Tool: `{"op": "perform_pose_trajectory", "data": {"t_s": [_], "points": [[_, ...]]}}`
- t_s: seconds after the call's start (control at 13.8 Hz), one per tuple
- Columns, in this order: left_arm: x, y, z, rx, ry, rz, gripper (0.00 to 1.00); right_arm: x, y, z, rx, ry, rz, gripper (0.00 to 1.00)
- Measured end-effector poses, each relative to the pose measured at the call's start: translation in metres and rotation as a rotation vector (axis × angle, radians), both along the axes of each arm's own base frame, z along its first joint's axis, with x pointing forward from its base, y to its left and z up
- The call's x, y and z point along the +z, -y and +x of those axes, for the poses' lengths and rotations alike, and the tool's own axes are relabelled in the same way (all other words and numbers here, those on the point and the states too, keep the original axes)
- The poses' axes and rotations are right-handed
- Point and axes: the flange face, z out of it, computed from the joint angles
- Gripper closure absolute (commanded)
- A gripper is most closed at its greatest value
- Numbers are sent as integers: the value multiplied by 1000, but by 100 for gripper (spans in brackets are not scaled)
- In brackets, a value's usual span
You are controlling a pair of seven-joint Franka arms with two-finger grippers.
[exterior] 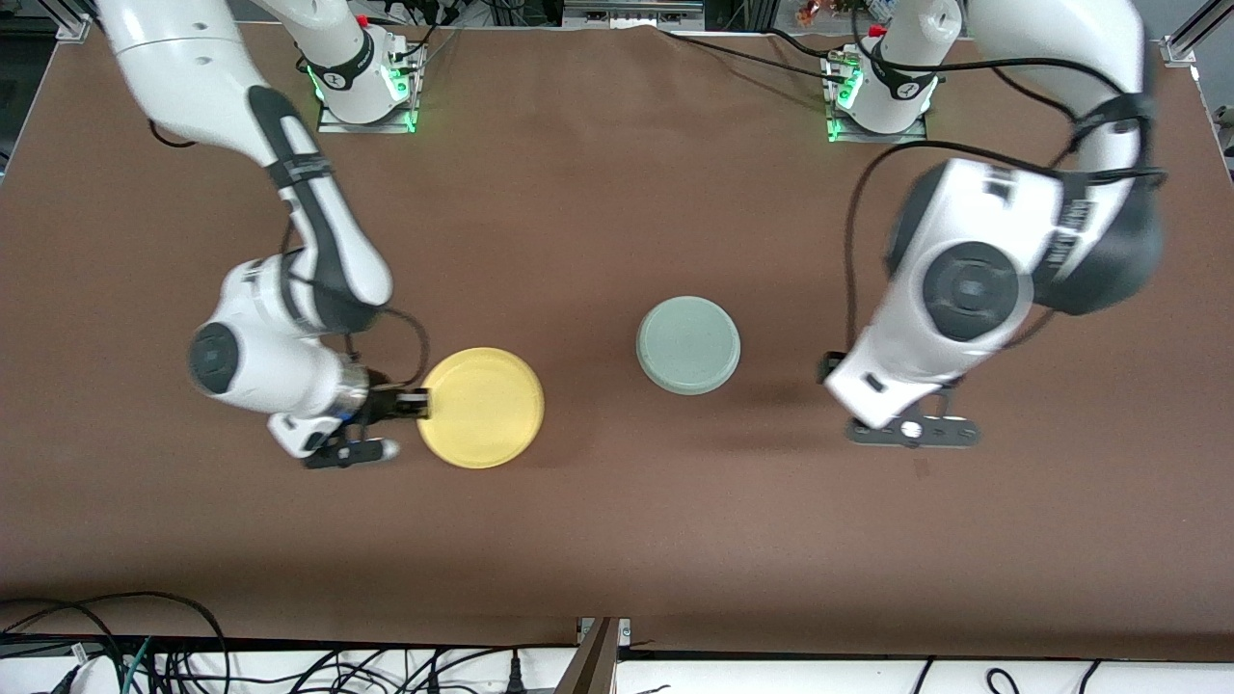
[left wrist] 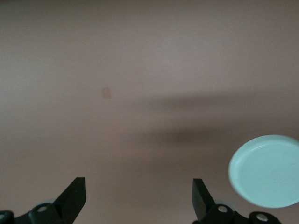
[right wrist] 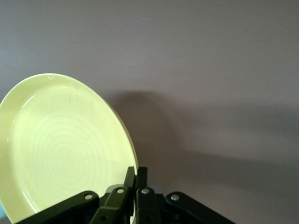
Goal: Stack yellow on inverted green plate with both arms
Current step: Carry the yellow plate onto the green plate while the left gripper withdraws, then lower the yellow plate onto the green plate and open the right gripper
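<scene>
Pinching the rim of the yellow plate (exterior: 483, 408), the right gripper (exterior: 416, 404) has its fingers (right wrist: 136, 183) drawn almost together with only the thin plate edge between them; in the right wrist view the plate (right wrist: 60, 149) stands tilted against the brown table (right wrist: 215, 84), hollow face toward the camera, and casts a shadow on the surface, so it seems to be lifted clear, though the front view alone does not settle that. The left gripper (left wrist: 139, 196) hangs with its jaws spread wide and nothing between them, over bare table toward the left arm's end. The green plate (exterior: 688, 345) lies upside down on the table (exterior: 598, 540), flat base up, between the two arms and slightly farther from the front camera than the yellow one; in the left wrist view it (left wrist: 266, 171) sits off to one side of the open fingers (left wrist: 74, 196), apart from them. The two plates are well apart, with open brown surface between them and all around the green plate's rim. The right arm reaches down from its base with its gripper pointing nearly straight down. The left arm bends over at the elbow, its wrist pointing down at the table.
</scene>
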Motion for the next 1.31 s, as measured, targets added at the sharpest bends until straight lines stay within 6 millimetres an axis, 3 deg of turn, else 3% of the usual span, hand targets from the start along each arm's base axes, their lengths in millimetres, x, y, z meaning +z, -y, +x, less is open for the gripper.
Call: {"op": "perform_pose_trajectory", "data": {"t_s": [0.15,0.29,0.36,0.51,0.65,0.87,1.09,1.31], "points": [[10,-44,3,-49,-22,-11,0,4,-86,-29,-49,31,21,100],[26,-68,-7,-53,-26,-15,0,-3,-165,-69,-88,62,53,100],[41,-75,-15,-47,-20,-15,0,-11,-197,-89,-101,70,67,100],[73,-85,-44,-37,-20,-12,0,-31,-236,-122,-108,72,78,100],[95,-100,-79,-24,-14,-9,0,-47,-249,-140,-112,86,83,100],[124,-123,-115,-58,23,-55,0,-62,-248,-150,-109,80,70,100],[142,-140,-131,-62,49,-64,0,-69,-248,-156,-103,70,59,100],[133,-167,-132,-20,100,-77,0,-72,-256,-165,-125,65,64,100]]}}
